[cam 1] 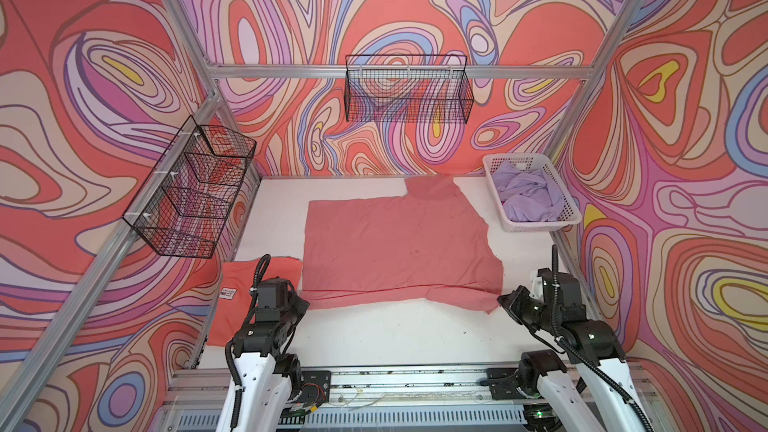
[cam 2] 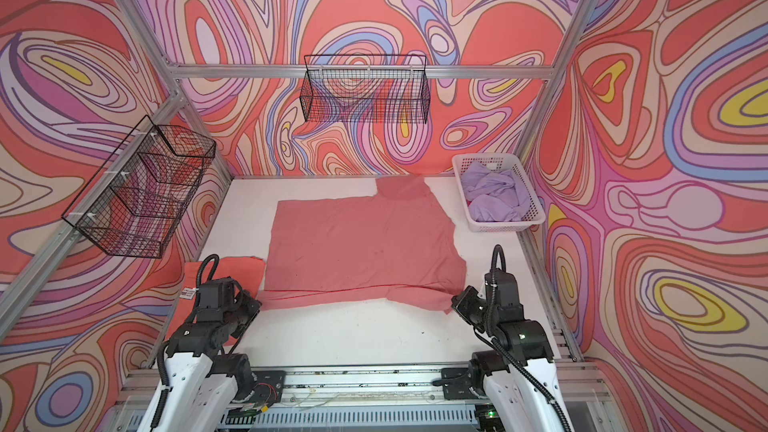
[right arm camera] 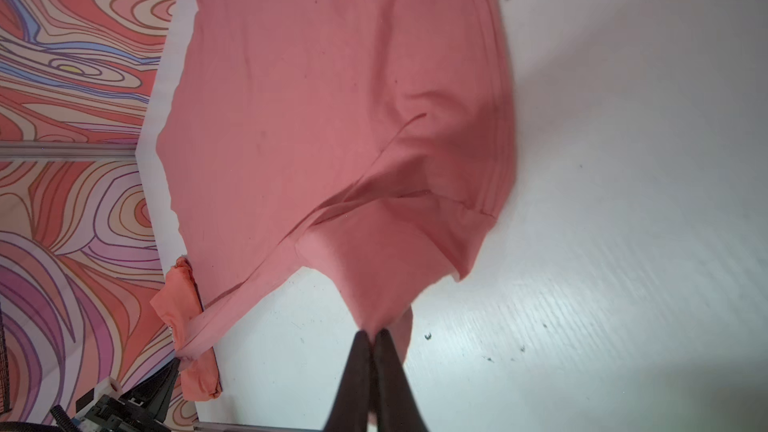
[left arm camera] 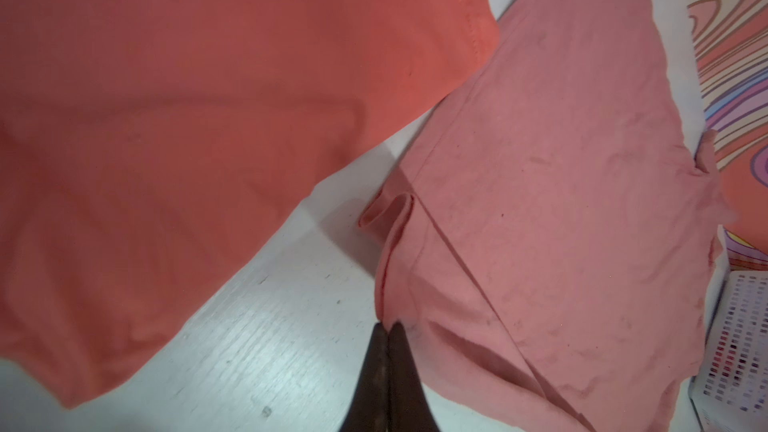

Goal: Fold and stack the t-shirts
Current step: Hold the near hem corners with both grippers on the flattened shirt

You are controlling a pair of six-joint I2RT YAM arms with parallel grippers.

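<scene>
Across the table's (cam 1: 374,338) middle lies the spread salmon-pink shirt (cam 1: 395,243), its near corners pinched tight by the left gripper (left arm camera: 388,326) and right gripper (right arm camera: 374,332), apparently to fold it over. The orange-coral shirt (cam 1: 226,320) sits folded at the near left corner, seemingly the stack's base. The lavender shirt (cam 1: 528,197) lies crumpled in the basket (cam 1: 536,225) at the far right corner.

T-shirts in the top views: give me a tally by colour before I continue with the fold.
salmon-pink t-shirt: 1, spread out flat
orange-coral t-shirt: 1, folded, white label showing
lavender t-shirt: 1 seen, crumpled inside the white basket; anything beneath it is hidden
Total: 3
</scene>
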